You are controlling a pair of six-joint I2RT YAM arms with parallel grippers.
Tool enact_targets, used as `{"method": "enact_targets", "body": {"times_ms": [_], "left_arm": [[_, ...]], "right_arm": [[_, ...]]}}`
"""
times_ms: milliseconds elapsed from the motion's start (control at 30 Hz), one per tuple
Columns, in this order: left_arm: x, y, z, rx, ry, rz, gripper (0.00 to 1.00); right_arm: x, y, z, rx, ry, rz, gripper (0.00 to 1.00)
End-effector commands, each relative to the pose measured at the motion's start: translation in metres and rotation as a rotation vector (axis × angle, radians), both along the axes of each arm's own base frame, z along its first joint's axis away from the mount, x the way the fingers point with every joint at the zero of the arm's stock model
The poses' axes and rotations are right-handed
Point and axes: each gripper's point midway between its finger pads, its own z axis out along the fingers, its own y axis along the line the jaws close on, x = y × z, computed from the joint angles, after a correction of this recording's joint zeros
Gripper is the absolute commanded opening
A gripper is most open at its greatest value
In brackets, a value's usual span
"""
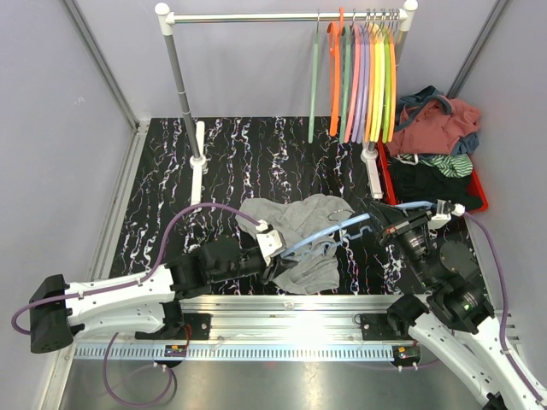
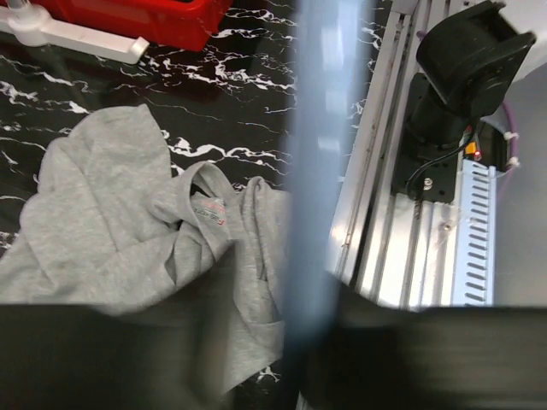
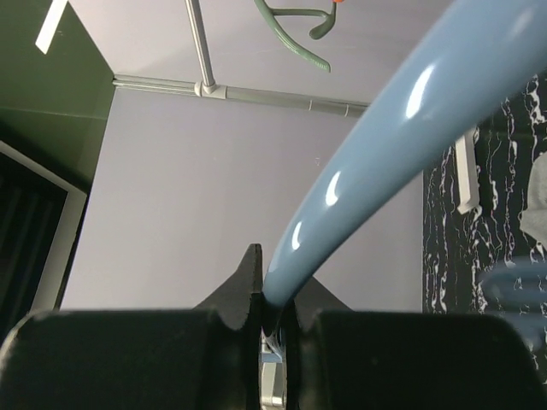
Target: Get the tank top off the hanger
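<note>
Grey tank top (image 2: pixel 111 222), label (image 2: pixel 214 210) illegible; right tool (image 3: pixel 272 329) tight on hanger (image 3: pixel 385 145); left tool (image 1: pixel 280 266) unclear.

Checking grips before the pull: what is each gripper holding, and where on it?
Right gripper is shut on the blue hanger near the tip of one arm. Left gripper straddles its other arm; grip unclear.

The right gripper (image 3: pixel 272 323) pinches the blue hanger (image 3: pixel 385 154) — 2 jaws nearly touching.

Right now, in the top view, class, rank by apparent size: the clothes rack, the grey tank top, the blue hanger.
1. clothes rack
2. grey tank top
3. blue hanger, roughly as long as the top but far thinner
</note>
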Motion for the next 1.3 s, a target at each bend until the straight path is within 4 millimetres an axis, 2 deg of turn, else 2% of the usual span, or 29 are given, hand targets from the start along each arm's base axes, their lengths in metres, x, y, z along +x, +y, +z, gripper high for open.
{"method": "enact_targets", "body": {"times_ms": [0,33,133,167,200,233,267,300,333,367,400,433,467,500,533,567,633,667,767,833,867,933,1000,1033,1100,1167,1200,1233,1267], "left_arm": [[0.004,-0.004,0.019,-0.052,-0.043,0.005,0.18],[0.004,-0.003,0.017,-0.042,-0.04,0.01,0.0],[0.005,-0.002,0.014,-0.027,-0.034,0.014,0.0],[0.006,-0.001,0.015,-0.026,-0.036,0.025,0.0],[0.007,0.001,0.012,-0.013,-0.033,0.035,0.0],[0.009,0.002,0.013,-0.011,-0.032,0.049,0.0],[0.013,0.005,0.016,-0.016,-0.036,0.075,0.0],[0.017,0.009,0.016,-0.011,-0.038,0.107,0.0],[0.022,0.013,0.016,-0.009,-0.038,0.145,0.0],[0.024,0.016,0.02,-0.017,-0.04,0.159,0.0],[0.024,0.02,0.016,0.01,-0.029,0.17,0.0],[0.026,0.022,0.023,0.01,-0.026,0.186,0.0],[0.027,0.024,0.023,0.024,-0.013,0.199,0.0],[0.024,0.031,0.008,0.1,0.036,0.217,0.0],[0.029,0.035,0.017,0.109,0.047,0.256,0.0],[0.027,0.045,-0.001,0.204,0.087,0.277,0.0],[0.024,0.051,-0.003,0.244,0.142,0.301,0.0],[0.021,0.061,-0.012,0.296,0.165,0.323,0.0],[0.026,0.088,-0.015,0.321,0.203,0.456,0.0],[0.031,0.105,-0.005,0.277,0.216,0.544,0.0],[0.03,0.114,-0.005,0.283,0.224,0.574,0.0],[0.038,0.133,0.011,0.209,0.232,0.689,0.0],[0.041,0.152,0.015,0.196,0.241,0.78,0.0],[0.047,0.164,0.029,0.159,0.219,0.838,0.0],[0.057,0.179,0.04,0.155,0.195,0.905,0.0],[0.069,0.175,0.061,0.116,0.182,0.908,0.0],[0.083,0.185,0.066,0.128,0.161,0.948,0.0],[0.089,0.174,0.072,0.123,0.181,0.901,0.0],[0.099,0.172,0.081,0.111,0.163,0.894,0.0]], "right_arm": [[-0.008,-0.004,0.038,0.104,-0.094,0.014,0.0],[-0.008,-0.004,0.038,0.097,-0.095,0.011,0.0],[-0.008,-0.009,0.039,0.087,-0.1,-0.012,0.02],[-0.009,-0.011,0.039,0.085,-0.103,-0.019,0.1],[-0.01,-0.015,0.041,0.079,-0.114,-0.039,0.23],[-0.01,-0.018,0.041,0.072,-0.117,-0.048,0.42],[-0.011,-0.02,0.041,0.065,-0.119,-0.059,0.7],[-0.014,-0.027,0.046,0.056,-0.138,-0.085,0.87],[-0.014,-0.029,0.042,0.033,-0.124,-0.094,0.99],[-0.018,-0.038,0.049,0.036,-0.133,-0.123,1.0],[-0.02,-0.043,0.049,0.013,-0.138,-0.145,1.0],[-0.02,-0.047,0.044,-0.013,-0.117,-0.162,1.0],[-0.025,-0.059,0.05,-0.006,-0.129,-0.204,1.0],[-0.028,-0.066,0.05,-0.021,-0.133,-0.227,1.0],[-0.03,-0.072,0.044,-0.047,-0.117,-0.252,1.0],[-0.035,-0.086,0.049,-0.046,-0.133,-0.3,1.0],[-0.04,-0.099,0.044,-0.074,-0.119,-0.344,1.0],[-0.046,-0.111,0.047,-0.077,-0.129,-0.386,1.0],[-0.056,-0.129,0.046,-0.103,-0.127,-0.443,1.0],[-0.058,-0.133,0.043,-0.127,-0.122,-0.455,1.0],[-0.059,-0.134,0.044,-0.142,-0.123,-0.461,1.0],[-0.058,-0.135,0.041,-0.167,-0.112,-0.462,1.0],[-0.057,-0.133,0.039,-0.201,-0.108,-0.458,1.0],[-0.057,-0.131,0.038,-0.219,-0.112,-0.449,1.0],[-0.053,-0.122,0.036,-0.291,-0.12,-0.419,1.0],[-0.047,-0.105,0.033,-0.403,-0.12,-0.353,1.0],[-0.044,-0.097,0.027,-0.461,-0.102,-0.319,1.0],[-0.035,-0.078,0.019,-0.539,-0.08,-0.242,1.0],[-0.033,-0.07,0.019,-0.605,-0.089,-0.202,1.0]]}}
